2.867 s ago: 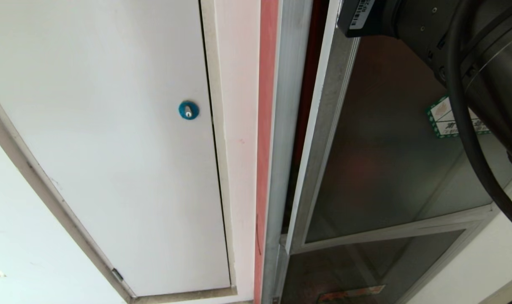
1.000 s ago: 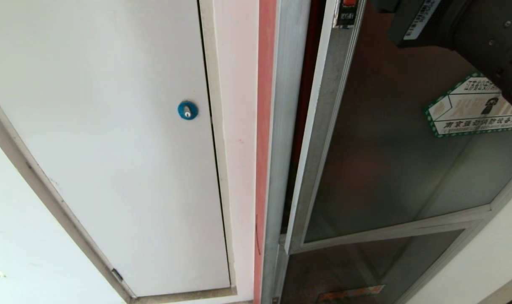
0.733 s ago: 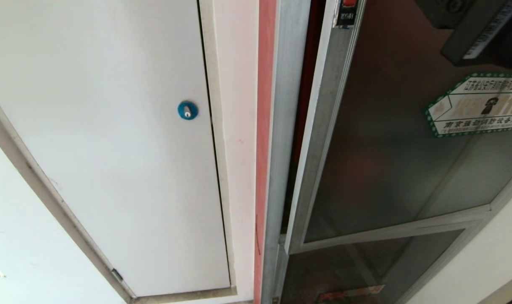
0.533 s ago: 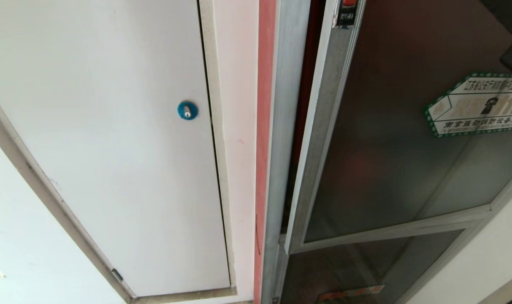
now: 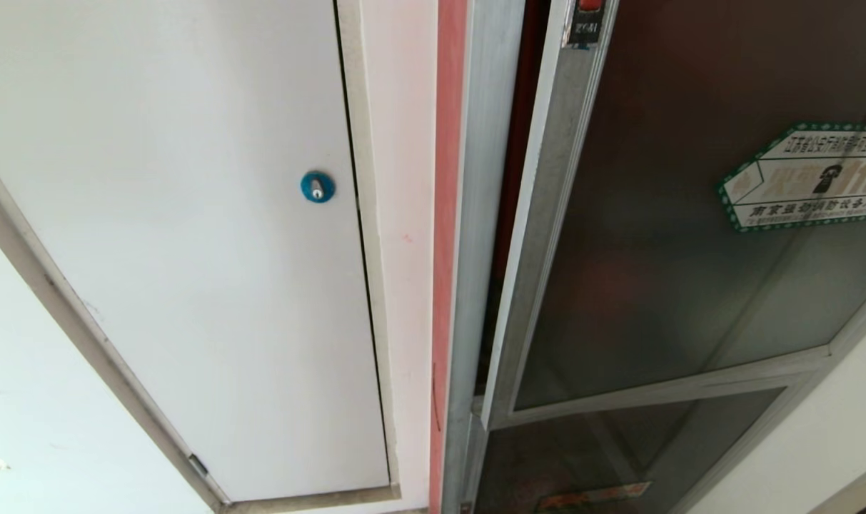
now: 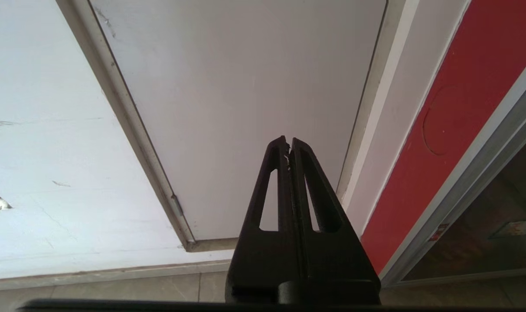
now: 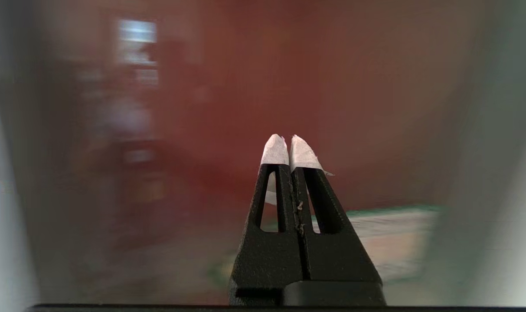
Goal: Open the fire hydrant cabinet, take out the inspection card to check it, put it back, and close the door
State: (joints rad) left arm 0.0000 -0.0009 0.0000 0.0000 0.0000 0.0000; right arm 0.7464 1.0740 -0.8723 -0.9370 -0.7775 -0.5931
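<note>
The fire hydrant cabinet (image 5: 479, 214) fills the right of the head view with its aluminium frame and red side strip. Its dark glass door (image 5: 654, 250) carries the green-bordered sticker (image 5: 804, 178), and a thin dark-red gap runs along the door's left edge. The inspection card is hidden. Neither arm is in the head view. My right gripper (image 7: 290, 138) is shut with nothing in it, its white-taped tips facing the door glass (image 7: 375, 86) just above the blurred sticker (image 7: 397, 234). My left gripper (image 6: 289, 141) is shut and empty, parked low in front of the white panel door.
A plain white panel door (image 5: 190, 214) with a blue round lock (image 5: 318, 186) stands left of the cabinet. Below the door is a smaller dark glass panel with a red strip label (image 5: 593, 492). A small red and black latch (image 5: 586, 21) sits at the door's left edge.
My right arm has drawn away to the upper right and out of the head view, uncovering the whole sticker. The door and the narrow gap look the same.
</note>
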